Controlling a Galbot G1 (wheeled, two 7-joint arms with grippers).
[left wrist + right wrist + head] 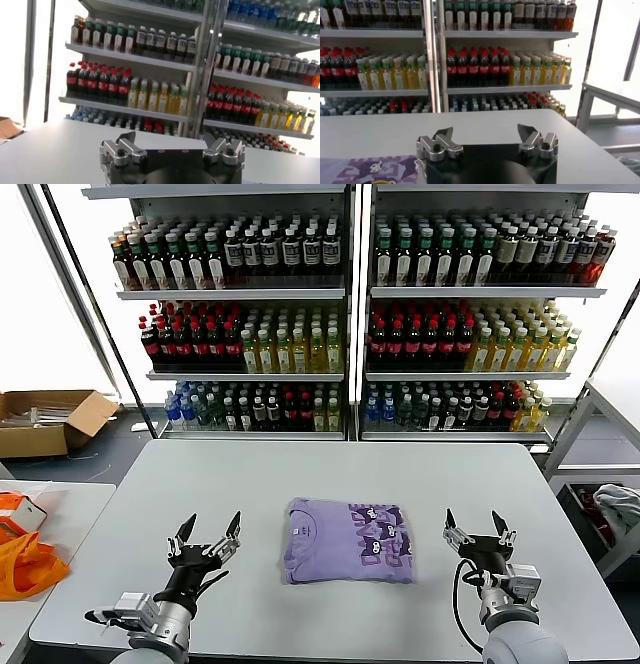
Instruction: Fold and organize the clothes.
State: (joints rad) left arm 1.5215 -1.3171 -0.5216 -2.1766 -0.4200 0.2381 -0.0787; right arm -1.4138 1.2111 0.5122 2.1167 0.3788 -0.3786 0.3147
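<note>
The lavender T-shirt [348,540] lay folded into a compact rectangle at the centre of the table [300,474], dark purple print uppermost, so the folding appeared complete or nearly so. The left gripper [205,539] stood just beside its left edge and the right gripper [478,529] near its right edge, both raised off the cloth, fingers spread, grasping nothing; this was judged a withdrawn, waiting posture. The print's lettering could not be read. Bottles [430,334] filled the shelves [345,292] behind; their labels were too small to read. An orange bag [25,559] sat apart on the side table.
</note>
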